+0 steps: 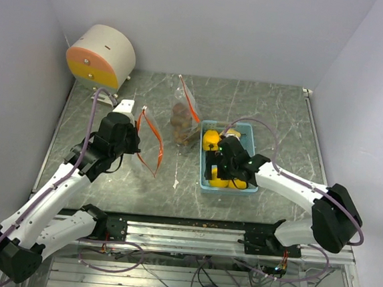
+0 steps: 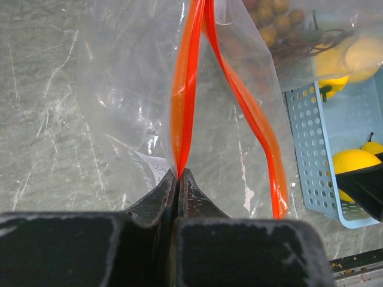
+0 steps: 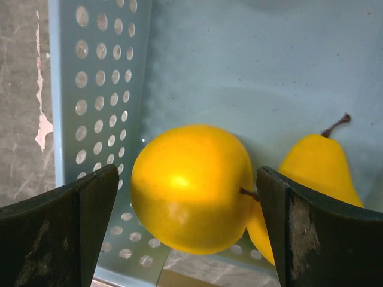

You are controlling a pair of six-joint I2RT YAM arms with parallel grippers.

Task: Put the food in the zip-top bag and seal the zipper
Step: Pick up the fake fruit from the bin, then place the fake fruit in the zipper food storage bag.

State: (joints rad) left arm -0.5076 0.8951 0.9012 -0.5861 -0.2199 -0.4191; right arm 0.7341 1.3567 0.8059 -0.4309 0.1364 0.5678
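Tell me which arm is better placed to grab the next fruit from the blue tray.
Right. The right fingers stand open on either side of a yellow fruit in the blue tray. The left fingers are shut on the orange zipper of the bag.

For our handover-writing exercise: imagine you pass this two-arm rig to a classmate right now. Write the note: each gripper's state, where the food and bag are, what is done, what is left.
Left gripper: shut on the orange zipper strip of the clear plastic zip-top bag, whose mouth is open.
Right gripper: open, jaws either side of a round yellow fruit in the light blue perforated tray, not closed on it.
A yellow pear lies beside that fruit.
Brown lumps sit in a second clear bag behind.
Done: bag mouth open.
Left: load the tray fruit, seal the zipper.
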